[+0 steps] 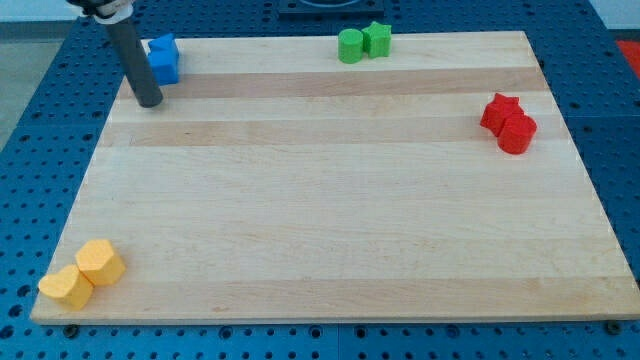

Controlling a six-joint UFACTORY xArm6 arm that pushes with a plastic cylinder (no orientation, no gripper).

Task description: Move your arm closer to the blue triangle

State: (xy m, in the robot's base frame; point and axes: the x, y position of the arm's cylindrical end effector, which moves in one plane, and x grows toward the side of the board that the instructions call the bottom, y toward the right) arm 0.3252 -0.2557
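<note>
Resting on the bench (330, 210), my tip (149, 101) sits just beside the blue block (163, 59), which lies up and slightly right of it; no claw fitted, nothing held.

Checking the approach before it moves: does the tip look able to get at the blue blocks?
Probably yes: my tip sits just below-left of the blue blocks, nothing between them.

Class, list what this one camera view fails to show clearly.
- Blue blocks: the rod hides their left side; shapes unclear.
- My tip: touching the blue blocks or not, cannot tell.
- Arm above the rod: cut off by the view's top edge.
</note>
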